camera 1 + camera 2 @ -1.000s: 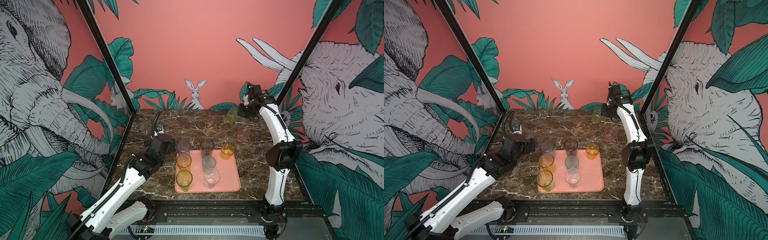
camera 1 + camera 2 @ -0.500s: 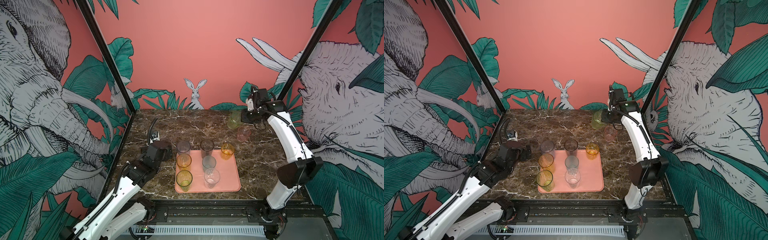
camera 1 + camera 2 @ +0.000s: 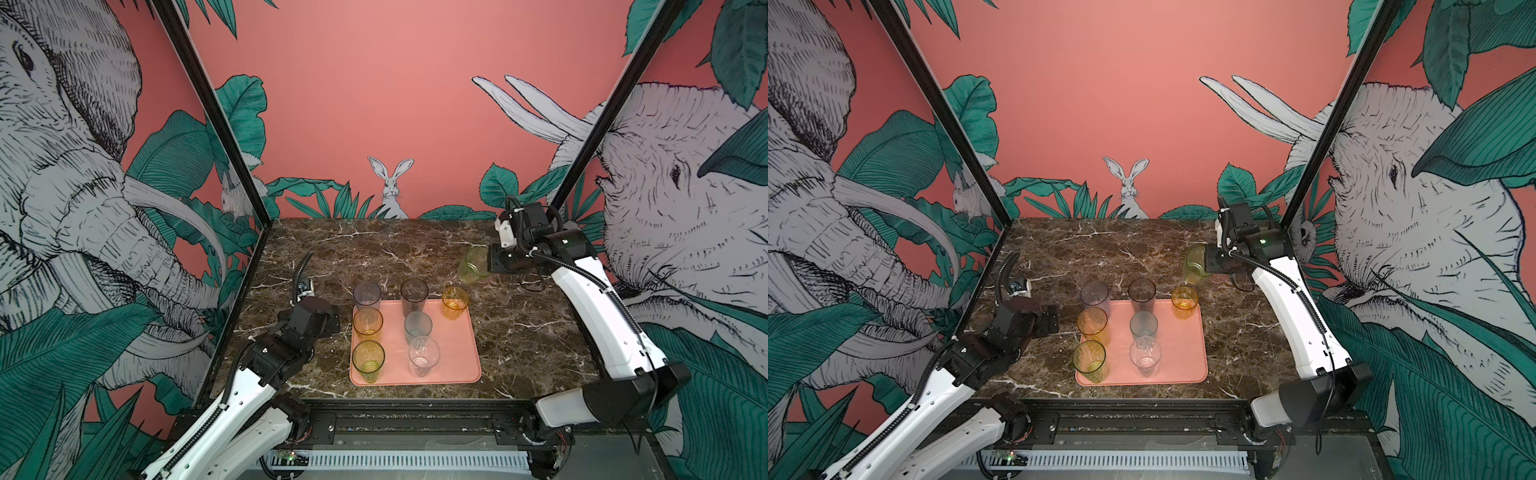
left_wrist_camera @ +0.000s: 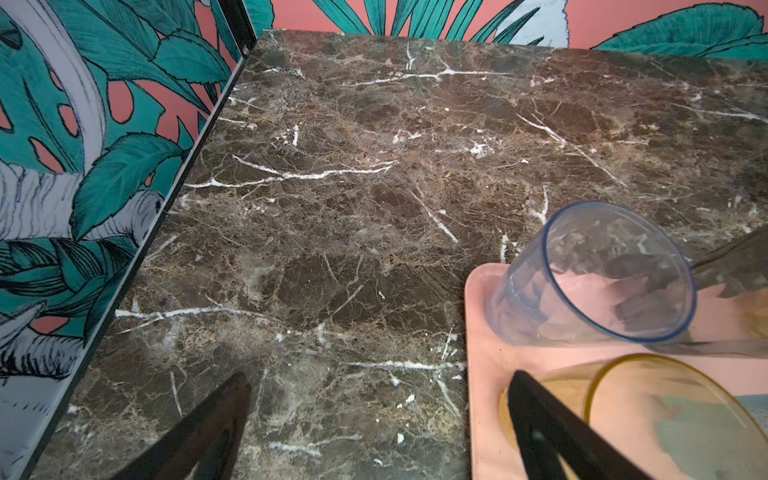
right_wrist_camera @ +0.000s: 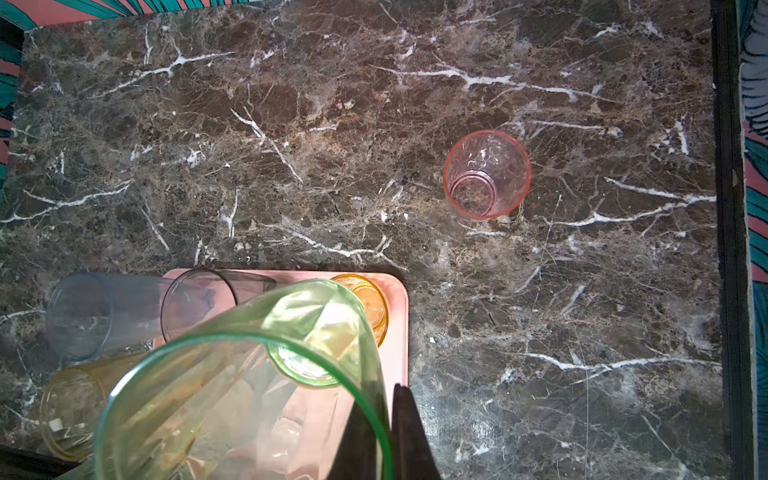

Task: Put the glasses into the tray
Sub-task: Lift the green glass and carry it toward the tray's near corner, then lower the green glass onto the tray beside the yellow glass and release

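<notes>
The salmon tray (image 3: 455, 357) (image 3: 1183, 357) lies on the marble and holds several glasses upright: a smoky one (image 3: 414, 294), a short amber one (image 3: 455, 302) and a clear one (image 3: 424, 356) among them. My right gripper (image 3: 491, 262) (image 5: 384, 401) is shut on the rim of a yellow-green glass (image 3: 471, 265) (image 5: 232, 386), one finger inside and one outside, carrying it above the table behind the tray's far right corner. A pink glass (image 5: 486, 174) stands alone on the marble. My left gripper (image 3: 330, 323) (image 4: 380, 376) is open and empty beside the tray's left edge.
Printed walls with black frame posts (image 3: 216, 124) close in the table on the left, right and back. The bluish tall glass (image 4: 594, 274) stands at the tray's far left corner, close to my left gripper.
My right gripper has carried the yellow-green glass forward from the back right corner toward the tray. My left gripper, still open, has drawn back from the bluish glass toward the front.
</notes>
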`<action>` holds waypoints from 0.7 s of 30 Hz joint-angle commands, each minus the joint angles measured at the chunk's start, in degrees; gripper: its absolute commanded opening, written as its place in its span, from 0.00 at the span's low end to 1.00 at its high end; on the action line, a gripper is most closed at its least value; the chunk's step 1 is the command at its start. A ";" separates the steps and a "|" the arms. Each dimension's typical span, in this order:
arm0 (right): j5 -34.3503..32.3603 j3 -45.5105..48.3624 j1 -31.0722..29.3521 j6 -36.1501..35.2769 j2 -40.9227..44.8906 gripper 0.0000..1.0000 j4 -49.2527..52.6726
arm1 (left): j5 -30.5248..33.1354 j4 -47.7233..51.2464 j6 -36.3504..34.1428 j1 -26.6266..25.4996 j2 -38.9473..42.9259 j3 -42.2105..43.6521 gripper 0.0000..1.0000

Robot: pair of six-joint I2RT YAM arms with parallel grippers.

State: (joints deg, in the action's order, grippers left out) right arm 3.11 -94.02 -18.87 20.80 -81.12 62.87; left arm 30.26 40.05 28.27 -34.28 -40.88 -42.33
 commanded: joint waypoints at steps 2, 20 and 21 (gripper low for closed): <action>-2.17 4.45 -1.84 1.91 4.61 0.00 -0.29 | -0.70 0.95 1.52 0.28 0.73 1.10 0.97; -5.17 24.96 -9.87 7.56 17.26 0.00 -2.04 | -1.20 2.19 2.41 0.34 4.14 4.18 0.97; -5.28 25.78 -10.12 7.74 17.48 0.00 -2.14 | -1.19 2.14 2.40 0.34 4.19 4.19 0.97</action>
State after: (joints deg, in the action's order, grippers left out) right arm -0.97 -69.56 -28.03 26.72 -64.99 62.33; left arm 29.06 40.84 29.41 -34.28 -37.34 -38.94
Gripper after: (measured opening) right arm 0.073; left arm 0.967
